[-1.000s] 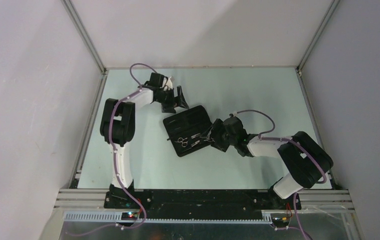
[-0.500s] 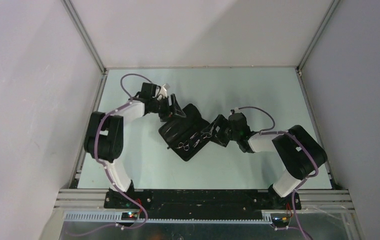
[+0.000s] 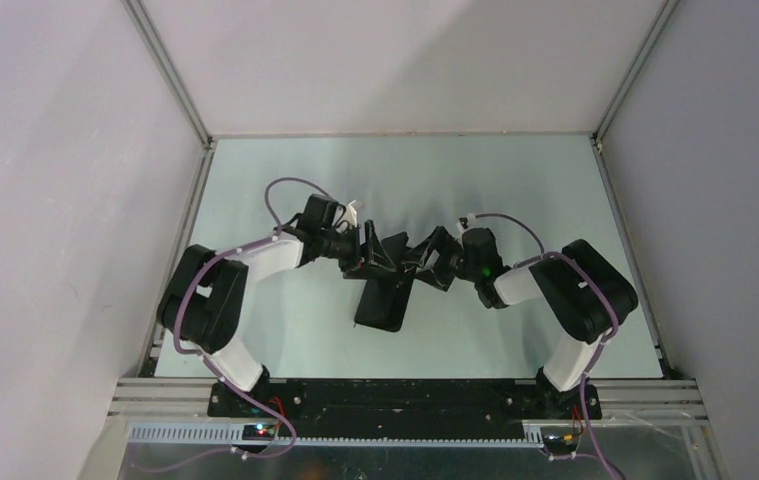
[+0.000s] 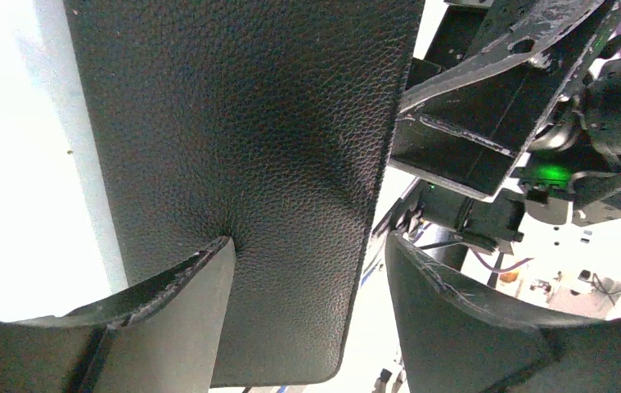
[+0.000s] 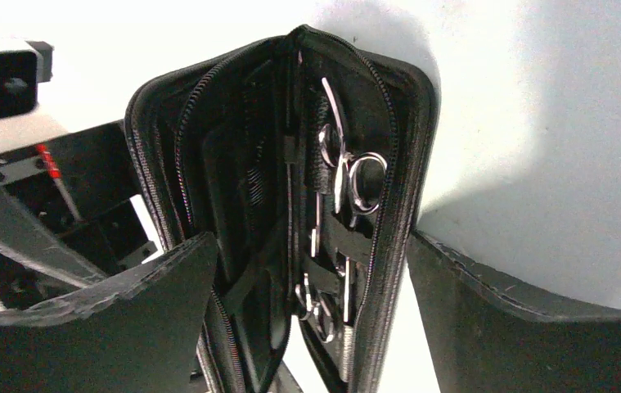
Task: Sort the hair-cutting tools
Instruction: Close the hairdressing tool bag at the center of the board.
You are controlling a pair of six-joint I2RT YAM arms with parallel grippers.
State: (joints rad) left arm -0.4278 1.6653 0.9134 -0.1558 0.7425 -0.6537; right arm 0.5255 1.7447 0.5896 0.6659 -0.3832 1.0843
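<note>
Right claw (image 5: 311, 236) wide, holding nothing. The half-open case (image 5: 411, 123) sits between its fingers, inside facing it. Strapped in one half: scissors (image 5: 348, 180) farther out and a second pair (image 5: 317, 307) nearer the claw. Combs: can't make them out in the dark pockets. Surface (image 5: 552, 123) lies beyond the case.

Left claw (image 4: 308, 239) also wide, at the case's back, with one finger (image 4: 200, 303) denting the leather.

Risks, my read: the case looks propped between two pushes. Uneven pressure could fold it shut on the scissors or tip it over. The claws are close on opposite sides, so either one advancing risks a collision.
</note>
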